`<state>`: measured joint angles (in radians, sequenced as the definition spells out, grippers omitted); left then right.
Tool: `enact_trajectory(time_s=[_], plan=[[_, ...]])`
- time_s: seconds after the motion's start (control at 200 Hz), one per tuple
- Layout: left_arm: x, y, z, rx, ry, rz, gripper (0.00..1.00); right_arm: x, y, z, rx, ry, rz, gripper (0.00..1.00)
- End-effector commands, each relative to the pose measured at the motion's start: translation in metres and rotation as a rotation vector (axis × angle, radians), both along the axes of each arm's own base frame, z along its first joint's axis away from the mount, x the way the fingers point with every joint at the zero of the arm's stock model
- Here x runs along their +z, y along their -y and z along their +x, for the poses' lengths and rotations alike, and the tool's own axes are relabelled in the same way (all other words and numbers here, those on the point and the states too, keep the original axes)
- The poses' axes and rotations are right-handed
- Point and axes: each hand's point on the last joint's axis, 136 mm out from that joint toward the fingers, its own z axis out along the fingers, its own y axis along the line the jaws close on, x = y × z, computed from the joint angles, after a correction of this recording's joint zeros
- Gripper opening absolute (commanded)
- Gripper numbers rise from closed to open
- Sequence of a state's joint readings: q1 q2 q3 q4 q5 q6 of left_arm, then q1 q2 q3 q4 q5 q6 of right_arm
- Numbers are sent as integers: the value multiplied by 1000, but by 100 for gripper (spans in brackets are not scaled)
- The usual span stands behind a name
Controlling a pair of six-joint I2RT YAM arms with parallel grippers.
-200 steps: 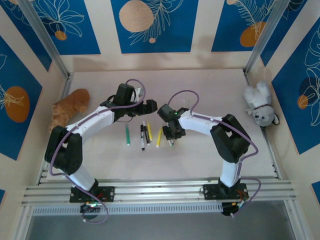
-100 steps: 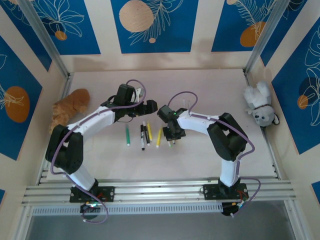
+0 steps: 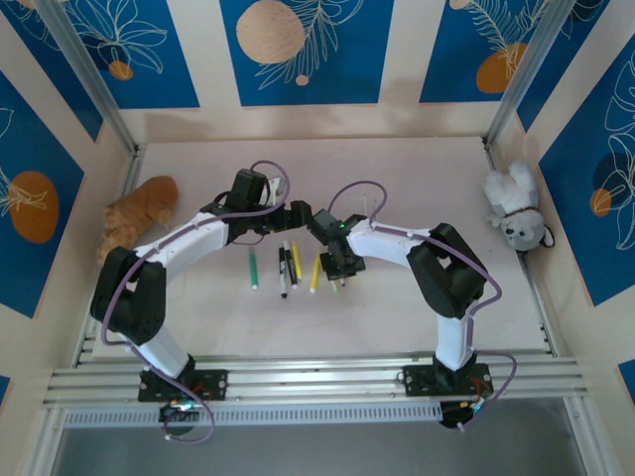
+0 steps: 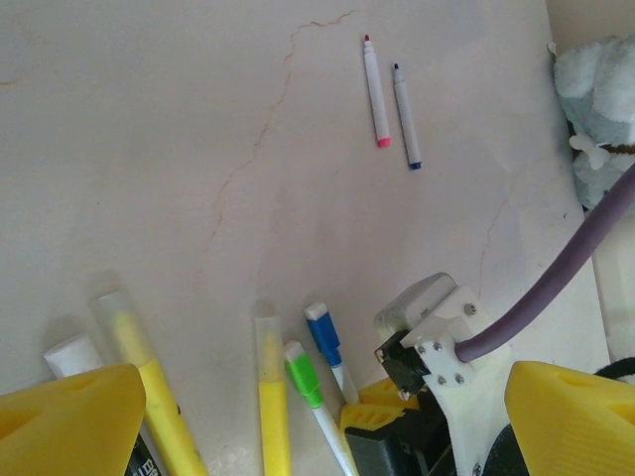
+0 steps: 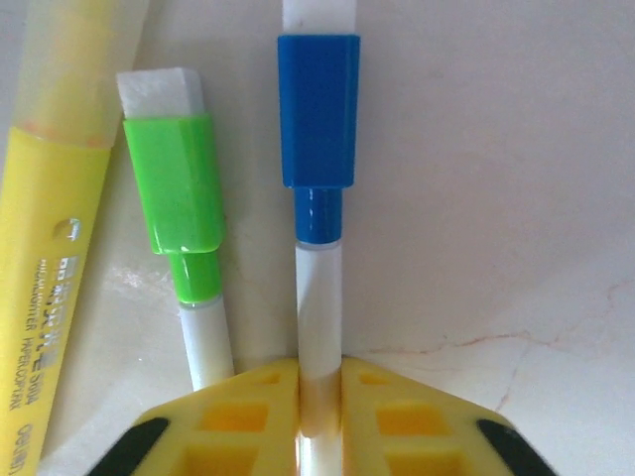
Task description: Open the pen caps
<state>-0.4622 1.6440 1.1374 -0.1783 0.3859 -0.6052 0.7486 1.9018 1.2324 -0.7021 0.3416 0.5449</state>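
We've got the right gripper (image 5: pixel 319 389) pinching the light, slippery pen (image 5: pixel 318 297) just below its blue cap (image 5: pixel 318 109), so next grab's that cap.

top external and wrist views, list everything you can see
yellow pens: two, yellow, table centre
green pen: one, green, left of them
black pens: two, white-ended, by the yellow ones
blue-capped pen: one, white body, gripped at its body
green-capped pen: one, white body, beside it
thin white pens: two, pink-ended and blue-ended, further back
orange plush: one, left edge
white plush: one, right edge
left fingers: two, yellow, open above the pens
right fingers: two, yellow, shut on the blue-capped pen
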Motion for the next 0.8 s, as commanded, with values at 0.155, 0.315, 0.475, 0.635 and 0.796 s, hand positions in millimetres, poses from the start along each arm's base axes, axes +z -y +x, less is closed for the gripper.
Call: enact_trajectory(time_s=[0.155, 0.315, 0.475, 0.635, 0.796], plan=[[-5, 3, 2, 1, -25, -41, 93, -36, 23, -28, -2, -114, -102, 0], [7, 13, -5, -41, -12, -128, 92, -11, 20, -18, 9, -47, -32, 0], [20, 15, -12, -51, 0, -158, 90, 40, 7, -2, 20, 69, 93, 0], [29, 24, -19, -71, 2, -193, 83, 86, -20, 2, 49, 149, 336, 0], [36, 37, -24, -93, -6, -253, 59, 114, -37, -3, 83, 159, 507, 0]])
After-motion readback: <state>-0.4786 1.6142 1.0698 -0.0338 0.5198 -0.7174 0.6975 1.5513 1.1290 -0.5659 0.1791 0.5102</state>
